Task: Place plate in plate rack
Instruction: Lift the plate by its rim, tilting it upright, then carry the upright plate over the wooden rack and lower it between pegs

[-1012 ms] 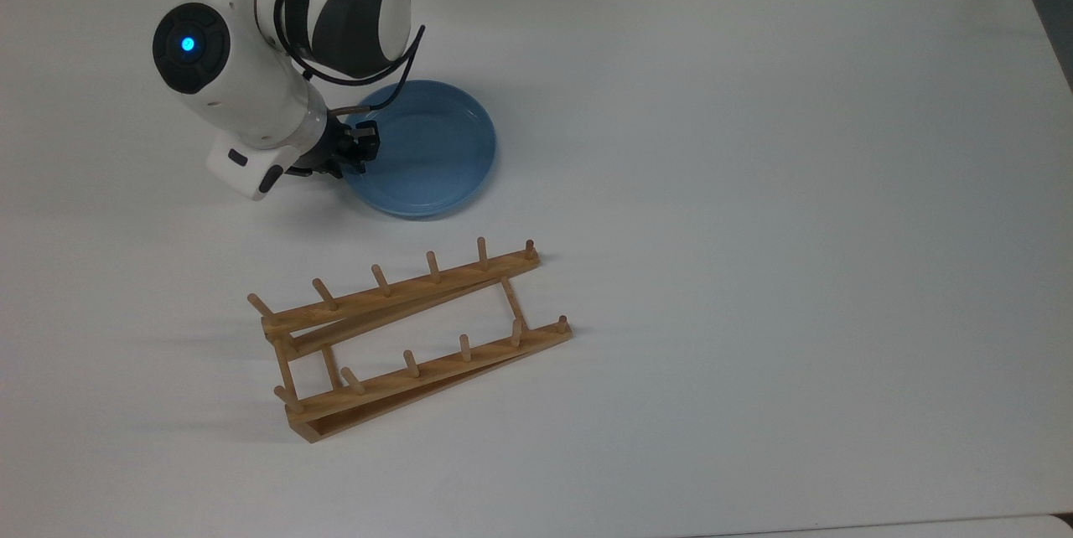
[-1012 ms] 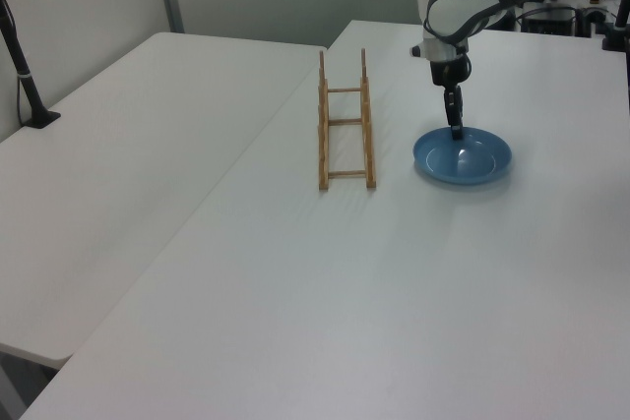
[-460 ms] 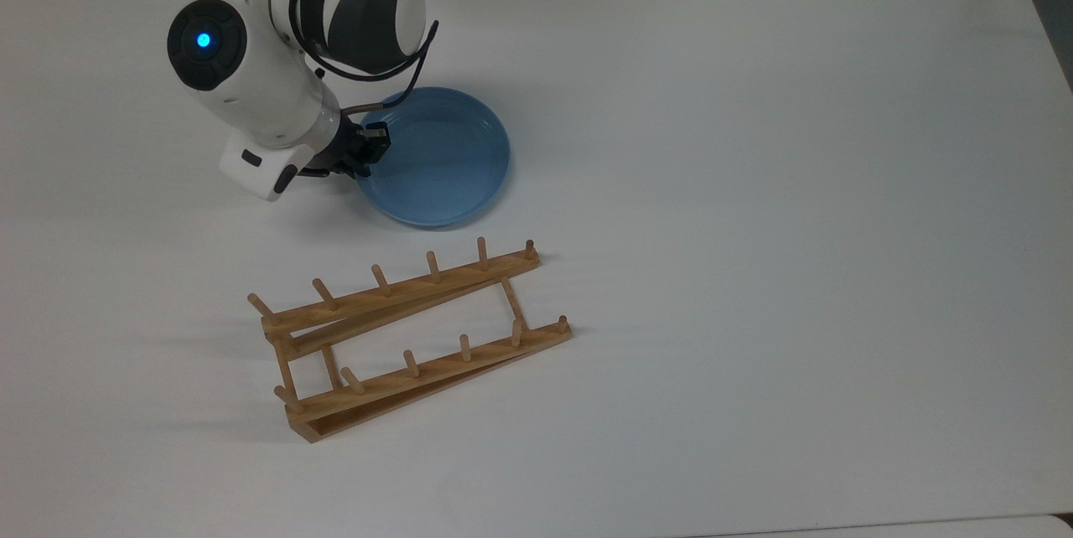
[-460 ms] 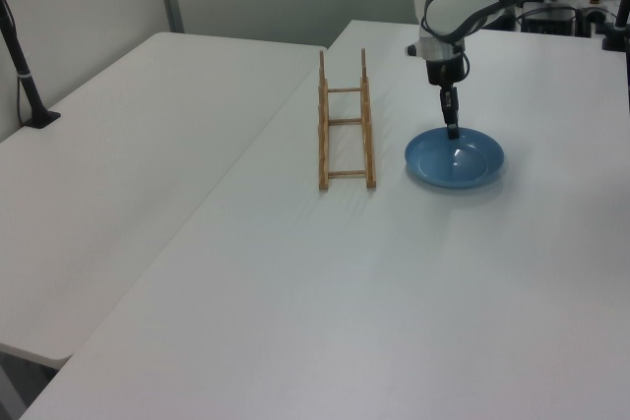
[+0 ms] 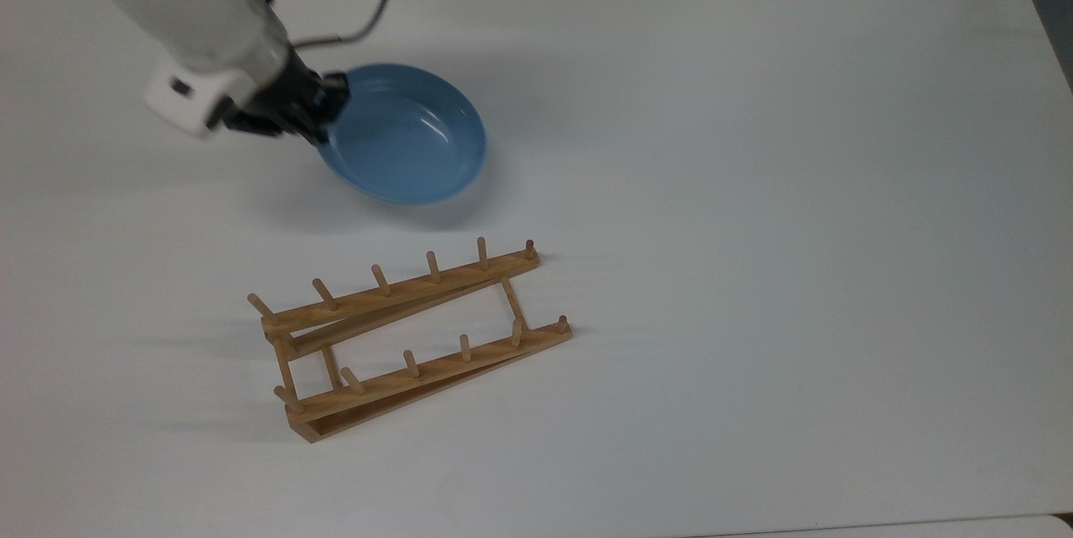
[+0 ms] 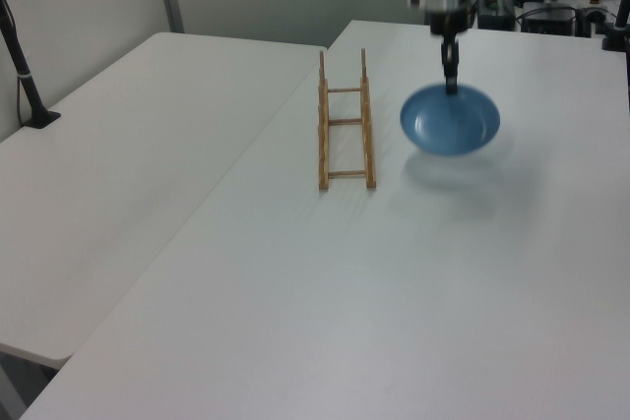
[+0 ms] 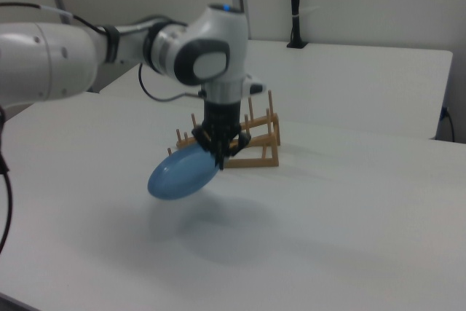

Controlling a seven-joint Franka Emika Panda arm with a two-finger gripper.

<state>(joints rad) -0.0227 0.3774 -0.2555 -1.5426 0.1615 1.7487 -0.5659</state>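
Clamped on the rim of the plate point(image 5: 406, 136), the end effector point(image 5: 323, 115) holds it tilted above the bench point(image 5: 754, 186), beside the rack point(image 5: 411, 337), not yet slotted between pegs.

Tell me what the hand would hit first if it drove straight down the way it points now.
The hand points downward, shut on the plate's rim. The tilted plate hangs below it, so the plate's low edge would probably meet the bare table first; the plate rack sits apart.
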